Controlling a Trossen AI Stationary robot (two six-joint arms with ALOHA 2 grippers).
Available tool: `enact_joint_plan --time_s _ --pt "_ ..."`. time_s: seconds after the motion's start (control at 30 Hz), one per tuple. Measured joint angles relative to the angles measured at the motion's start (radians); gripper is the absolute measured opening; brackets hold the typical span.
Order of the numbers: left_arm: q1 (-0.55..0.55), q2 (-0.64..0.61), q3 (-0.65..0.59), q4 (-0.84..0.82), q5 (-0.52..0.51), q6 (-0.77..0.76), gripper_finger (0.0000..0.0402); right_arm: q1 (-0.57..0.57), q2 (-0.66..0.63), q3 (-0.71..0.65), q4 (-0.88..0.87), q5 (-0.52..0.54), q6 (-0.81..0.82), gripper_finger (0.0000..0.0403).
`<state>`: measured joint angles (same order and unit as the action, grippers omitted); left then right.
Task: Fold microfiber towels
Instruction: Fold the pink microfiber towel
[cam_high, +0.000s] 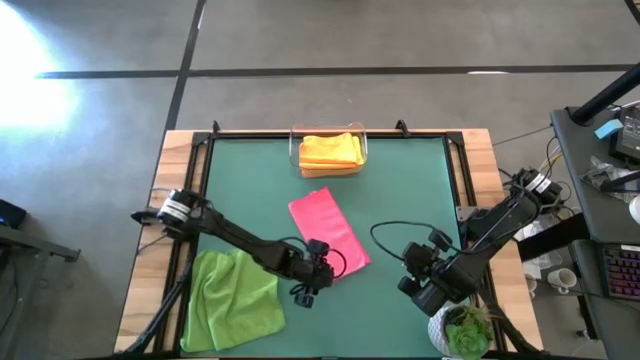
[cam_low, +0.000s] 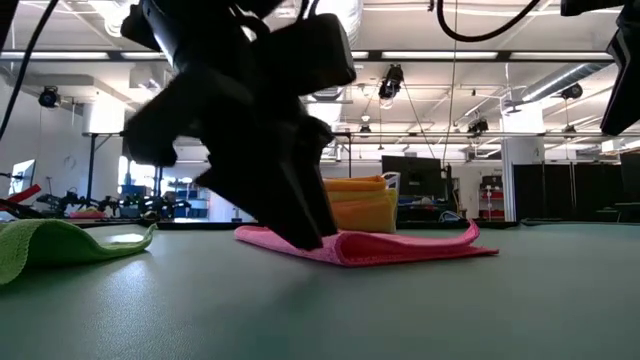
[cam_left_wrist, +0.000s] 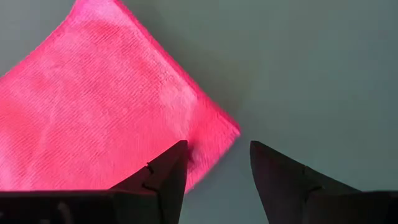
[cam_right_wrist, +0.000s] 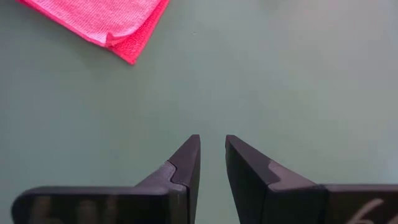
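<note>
Folded hot pink microfiber towel (cam_high: 329, 234) flat on green surface (cam_high: 420, 200). Left gripper (cam_left_wrist: 214, 165) jaws wide, astride its corner. Right gripper (cam_right_wrist: 211, 155) jaws narrow, empty, well apart. Next: probably pinch corner for further fold.

Hidden and cut-off parts
Pink towel (cam_left_wrist: 93, 106) cut off at nine o'clock in left wrist view; stacked towels (cam_low: 362, 205) half hidden behind blurred left gripper (cam_low: 300, 235) in low view.
</note>
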<state>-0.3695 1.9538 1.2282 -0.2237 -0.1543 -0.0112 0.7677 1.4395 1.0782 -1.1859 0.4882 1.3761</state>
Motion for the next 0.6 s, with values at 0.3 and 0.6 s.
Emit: enact_joint_plan --time_s 0.3,0.6 --pt "0.002 0.05 0.014 0.015 -0.011 0.017 0.016 0.0 0.001 0.001 0.018 0.001 0.003 0.0068" --pt "0.014 0.052 0.014 0.025 -0.003 -0.02 0.014 0.0 0.001 0.001 0.022 0.004 0.001 0.0068"
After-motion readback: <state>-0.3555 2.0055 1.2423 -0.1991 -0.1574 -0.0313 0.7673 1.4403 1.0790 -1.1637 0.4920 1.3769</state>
